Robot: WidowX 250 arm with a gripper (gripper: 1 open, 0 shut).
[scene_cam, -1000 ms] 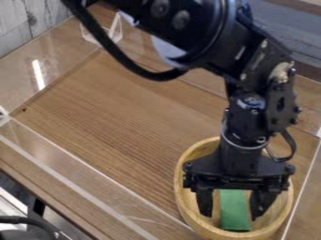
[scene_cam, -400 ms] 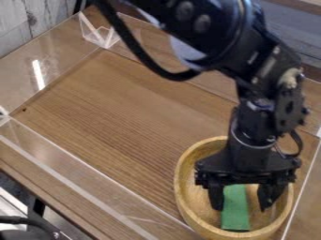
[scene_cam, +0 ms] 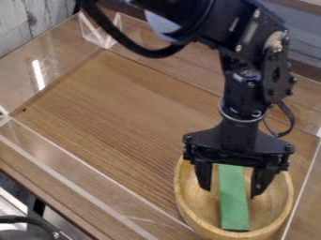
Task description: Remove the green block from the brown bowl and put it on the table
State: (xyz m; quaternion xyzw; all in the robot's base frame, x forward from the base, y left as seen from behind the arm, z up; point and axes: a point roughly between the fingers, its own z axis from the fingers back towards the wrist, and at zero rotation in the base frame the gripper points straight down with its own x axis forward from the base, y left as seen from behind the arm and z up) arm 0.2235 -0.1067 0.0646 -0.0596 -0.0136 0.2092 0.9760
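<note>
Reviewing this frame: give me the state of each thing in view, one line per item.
gripper: open, pointing down over the bowl, fingers either side of the block, not closed on it.
green block: lying flat inside the bowl, not lifted.
bowl: upright on the table near the front right corner, holding the block.
table: wood-grain top, bare apart from the bowl.
acrylic wall: standing along the table edges.
</note>
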